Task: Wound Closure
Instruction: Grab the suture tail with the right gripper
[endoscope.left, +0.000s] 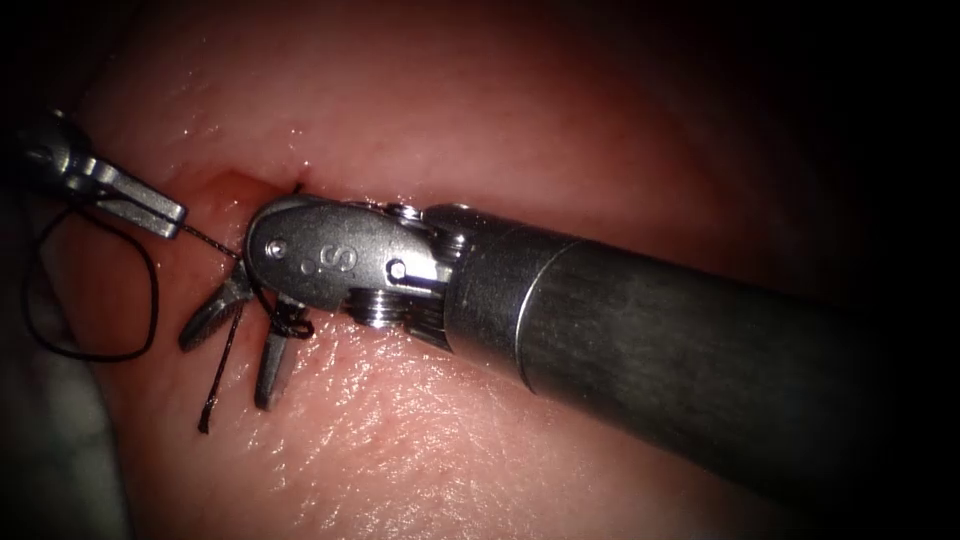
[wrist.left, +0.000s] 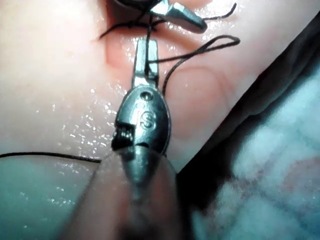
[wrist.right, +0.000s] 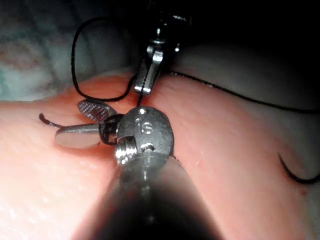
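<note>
The right tool (endoscope.left: 240, 345) comes in from the endoscope view's right on a thick dark shaft that lies low and almost flat across the tissue (endoscope.left: 420, 440), its wrist bent so that the two jaws splay downward and apart in a wide V. Those jaws stand parted and grip nothing, though a small dark knot of thread (endoscope.left: 292, 322) sits in the crook between them, against the inner face of the jaw nearer the shaft. A frayed cut end (endoscope.left: 218, 372) hangs between the two jaws and ends on the tissue below them. The left tool (endoscope.left: 160, 215) reaches in from the upper left, its slim jaws pressed together on a strand that runs taut from their tip toward the knot. In the left wrist view the same closed jaws (wrist.left: 145, 62) pinch the strand just short of the other tool. A slack loop (endoscope.left: 95, 285) curls from the left tool out over the tissue's left edge. The cut (endoscope.left: 235, 190) shows as a short reddish gap just above the right tool's wrist, with both tools crowded close around it. The tissue is pale pink and wet, glinting under the light. Beyond its left edge lies a pale cloth (wrist.left: 280, 165). I cannot make out the needle.
</note>
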